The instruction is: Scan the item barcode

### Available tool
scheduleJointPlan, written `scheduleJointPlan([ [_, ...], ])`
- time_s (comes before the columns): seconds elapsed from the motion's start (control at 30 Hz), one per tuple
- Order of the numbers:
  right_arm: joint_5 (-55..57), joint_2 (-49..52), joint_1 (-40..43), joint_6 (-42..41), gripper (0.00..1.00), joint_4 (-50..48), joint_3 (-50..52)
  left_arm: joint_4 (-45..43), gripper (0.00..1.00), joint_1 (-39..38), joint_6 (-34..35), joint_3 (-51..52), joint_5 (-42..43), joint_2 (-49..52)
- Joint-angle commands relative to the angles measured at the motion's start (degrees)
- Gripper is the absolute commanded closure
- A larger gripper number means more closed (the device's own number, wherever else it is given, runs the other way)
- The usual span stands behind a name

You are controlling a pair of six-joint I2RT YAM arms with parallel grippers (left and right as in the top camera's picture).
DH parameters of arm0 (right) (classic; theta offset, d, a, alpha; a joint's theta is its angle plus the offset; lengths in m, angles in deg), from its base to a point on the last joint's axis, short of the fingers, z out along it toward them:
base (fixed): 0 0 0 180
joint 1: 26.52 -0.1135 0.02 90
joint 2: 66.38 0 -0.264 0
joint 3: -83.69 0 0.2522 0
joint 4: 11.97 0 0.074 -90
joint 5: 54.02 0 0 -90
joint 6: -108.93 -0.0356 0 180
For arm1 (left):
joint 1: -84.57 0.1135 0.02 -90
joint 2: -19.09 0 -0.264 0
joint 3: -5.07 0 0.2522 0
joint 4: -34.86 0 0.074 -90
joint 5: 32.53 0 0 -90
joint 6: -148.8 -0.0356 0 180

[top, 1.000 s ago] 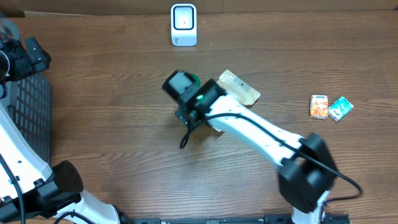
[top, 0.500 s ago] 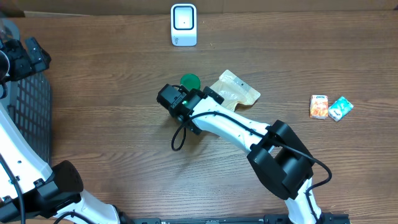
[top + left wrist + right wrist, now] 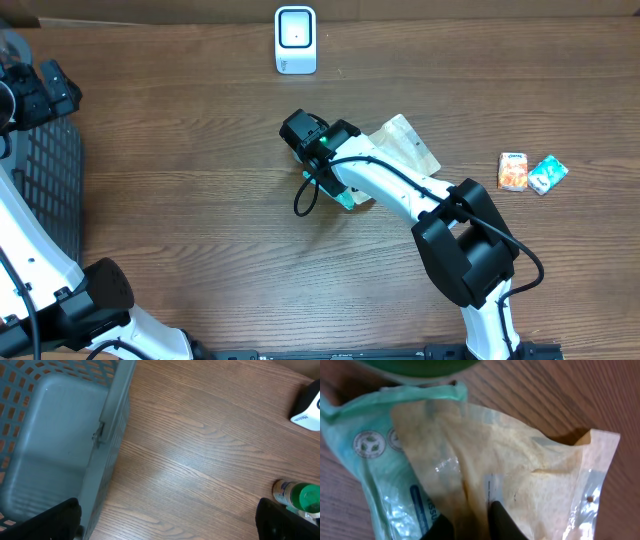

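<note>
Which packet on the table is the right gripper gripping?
The tan see-through pouch: the right gripper is shut on it. The mint-green packet lies under it, and the orange packet and teal packet sit apart.

From overhead you can't see the right gripper's fingers: its wrist (image 3: 318, 140) covers them, and the arm (image 3: 395, 188) hides part of the pouch (image 3: 412, 145). Right wrist view cuts its fingers (image 3: 506, 521) at the bottom edge. Left wrist view crops bottle (image 3: 299, 496) and scanner (image 3: 309, 406).

Scanner (image 3: 295, 40): we find it at the tabletop's (image 3: 180, 200) far edge, behind the pouch (image 3: 408, 148).
Pouch: mid-tabletop, lying over a packet (image 3: 370, 475).
Carton (image 3: 513, 171), sachet (image 3: 547, 174): side by side, well right of the pouch.
Basket (image 3: 50, 170): far left.
</note>
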Motion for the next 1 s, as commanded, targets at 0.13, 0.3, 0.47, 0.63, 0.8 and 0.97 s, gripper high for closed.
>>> scheduleJointPlan([
  [0.13, -2.2, -0.3, -0.4, -0.9, 0.96, 0.0, -1.0, 0.0, 0.0, -0.4, -1.1, -0.7, 0.0, -0.7],
  [0.3, -2.1, -2.4, -0.3, -6.8, 0.96, 3.1, -6.3, 0.0, 0.0, -0.4, -1.1, -0.7, 0.0, -0.7],
  [0.47, -6.3, -7.2, -0.2, -12.8, 0.96, 9.0, -17.3, 0.0, 0.0, -0.4, -1.1, -0.7, 0.0, -0.7],
  [0.63, -21.0, -14.8, 2.1, -20.9, 0.96, 12.6, -27.0, 0.0, 0.0, -0.4, -1.1, -0.7, 0.0, -0.7],
  [0.8, -45.2, -20.9, 8.9, -26.4, 0.96, 12.3, -27.5, 0.0, 0.01, -0.4, -1.1, -0.7, 0.0, -0.7],
  [0.97, -68.7, -20.7, 15.9, -26.1, 0.96, 12.3, -25.6, 0.0, 0.0, -0.4, -1.1, -0.7, 0.0, -0.7],
])
